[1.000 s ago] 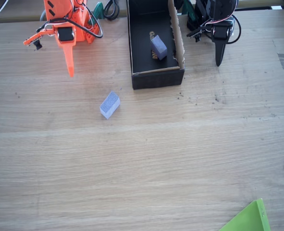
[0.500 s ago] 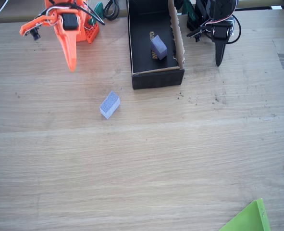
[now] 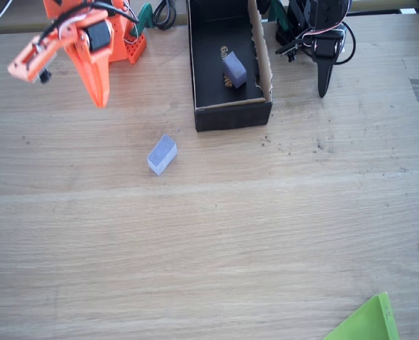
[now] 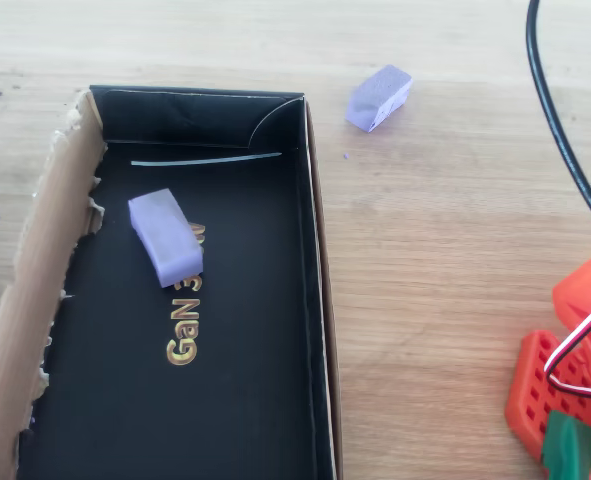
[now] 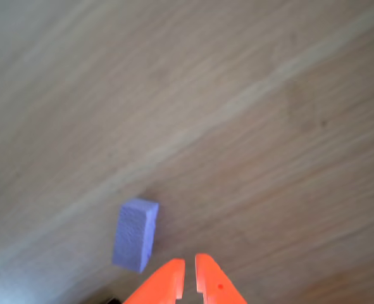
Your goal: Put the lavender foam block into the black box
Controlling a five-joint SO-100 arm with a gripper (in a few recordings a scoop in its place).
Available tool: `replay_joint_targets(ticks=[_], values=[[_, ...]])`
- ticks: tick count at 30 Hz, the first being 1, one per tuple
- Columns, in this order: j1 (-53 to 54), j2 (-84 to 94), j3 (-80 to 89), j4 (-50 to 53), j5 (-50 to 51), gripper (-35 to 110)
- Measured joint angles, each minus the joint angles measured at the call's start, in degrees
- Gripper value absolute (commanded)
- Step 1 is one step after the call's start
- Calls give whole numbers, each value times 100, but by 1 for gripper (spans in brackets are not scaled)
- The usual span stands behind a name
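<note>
The lavender foam block (image 3: 161, 154) lies on the bare wooden table, left of and nearer than the black box (image 3: 230, 117). It also shows in the overhead view (image 4: 379, 98) and in the wrist view (image 5: 135, 234). My orange gripper (image 3: 99, 99) hangs over the table's far left, well short of the block and pointing toward it. In the wrist view the gripper (image 5: 190, 261) is shut on nothing, with the block just left of its tips. A second lavender block (image 3: 234, 69) rests inside the box (image 4: 315, 300), over gold lettering.
The box has a ragged brown cardboard wall (image 3: 262, 49), at the right in the overhead view (image 4: 35, 290). The orange arm's base (image 4: 575, 390) and a black cable (image 4: 565, 150) stand beside the box. A green sheet corner (image 3: 365, 322) lies at the near right.
My gripper's wrist has swung and tilted to the left, with its tip shifting slightly up and left. Both blocks and the box have stayed still.
</note>
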Motion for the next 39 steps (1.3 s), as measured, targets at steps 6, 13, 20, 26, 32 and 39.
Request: replay_joint_targets(ticks=[6, 13, 20, 26, 32, 39], values=[[-105, -264, -396, -193, -853, 0], [35, -448, -387, -431, -1424, 0], [-53, -281, -229, -325, -1784, 6], [-1116, -176, -229, -325, -2364, 11], [-2074, -70, -229, -325, -2461, 11], [-2109, 35, -202, -44, -1995, 13]])
